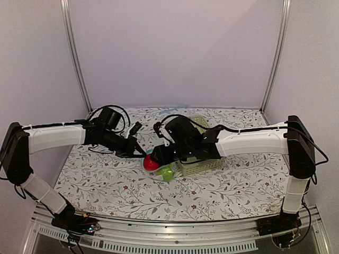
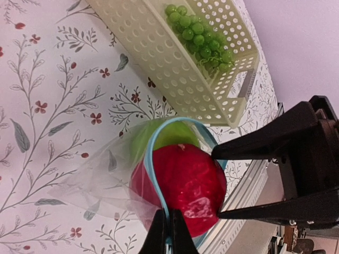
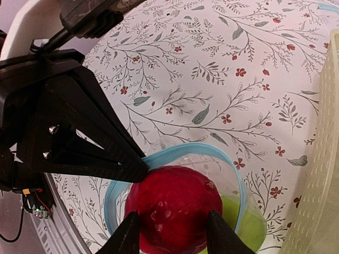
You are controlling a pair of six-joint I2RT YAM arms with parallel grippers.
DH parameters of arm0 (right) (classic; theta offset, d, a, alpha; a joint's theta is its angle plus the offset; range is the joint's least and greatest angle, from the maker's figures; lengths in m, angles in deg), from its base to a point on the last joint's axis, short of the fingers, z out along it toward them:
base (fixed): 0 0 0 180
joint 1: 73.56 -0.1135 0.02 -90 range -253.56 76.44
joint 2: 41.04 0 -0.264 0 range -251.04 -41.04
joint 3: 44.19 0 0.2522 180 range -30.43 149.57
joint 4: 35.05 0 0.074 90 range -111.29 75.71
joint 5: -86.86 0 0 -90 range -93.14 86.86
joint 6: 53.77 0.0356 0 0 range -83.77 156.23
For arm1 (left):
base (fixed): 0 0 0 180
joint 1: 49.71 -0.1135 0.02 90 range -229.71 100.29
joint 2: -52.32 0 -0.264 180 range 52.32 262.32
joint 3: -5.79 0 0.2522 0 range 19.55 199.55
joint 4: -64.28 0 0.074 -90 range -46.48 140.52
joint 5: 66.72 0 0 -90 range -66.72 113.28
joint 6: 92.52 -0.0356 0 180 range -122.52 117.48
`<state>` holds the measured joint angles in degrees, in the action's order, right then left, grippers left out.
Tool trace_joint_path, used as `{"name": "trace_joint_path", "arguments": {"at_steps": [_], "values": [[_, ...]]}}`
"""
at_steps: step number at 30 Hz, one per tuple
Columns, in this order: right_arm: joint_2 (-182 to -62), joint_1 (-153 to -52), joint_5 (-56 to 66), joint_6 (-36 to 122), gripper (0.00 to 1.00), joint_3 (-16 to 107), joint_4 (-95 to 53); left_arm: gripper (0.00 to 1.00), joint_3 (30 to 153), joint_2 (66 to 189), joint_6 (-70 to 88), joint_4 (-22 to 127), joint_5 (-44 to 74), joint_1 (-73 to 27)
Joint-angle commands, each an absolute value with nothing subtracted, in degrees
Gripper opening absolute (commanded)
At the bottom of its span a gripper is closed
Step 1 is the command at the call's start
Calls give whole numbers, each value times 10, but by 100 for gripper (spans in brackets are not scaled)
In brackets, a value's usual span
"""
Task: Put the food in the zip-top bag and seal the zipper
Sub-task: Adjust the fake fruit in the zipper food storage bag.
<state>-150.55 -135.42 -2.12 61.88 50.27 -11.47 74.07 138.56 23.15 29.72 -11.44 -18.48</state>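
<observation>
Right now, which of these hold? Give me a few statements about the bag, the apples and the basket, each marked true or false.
1. The left claw pinches the zipper of the zip-top bag. True.
2. The red apple lies in the basket. False: it sits in the zip-top bag's mouth, between the fingers of the right claw.
3. Green grapes lie in the basket. True.
4. The zipper is sealed. False: it stands open in a loop around the red apple.
5. The green apple is inside the zip-top bag, behind the red apple. True.
</observation>
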Motion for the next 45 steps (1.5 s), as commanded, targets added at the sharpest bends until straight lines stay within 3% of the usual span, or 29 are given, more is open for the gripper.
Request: {"name": "trace_joint_path", "arguments": {"at_steps": [1, 19, 31, 38, 45], "values": [[-1550, -1361, -3, 616, 41, 516, -101, 0, 764, 1384, 213, 288, -116, -187], [-1579, -1380, -139, 622, 41, 524, -70, 0, 778, 1382, 235, 288, -117, -189], [-1434, -1390, -96, 604, 72, 541, 3, 0, 780, 1414, 239, 284, -122, -196], [-1454, -1406, -75, 629, 60, 529, 15, 0, 781, 1414, 242, 286, -124, -196], [-1492, -1430, -89, 640, 58, 558, 31, 0, 783, 1410, 240, 277, -123, -196]]}}
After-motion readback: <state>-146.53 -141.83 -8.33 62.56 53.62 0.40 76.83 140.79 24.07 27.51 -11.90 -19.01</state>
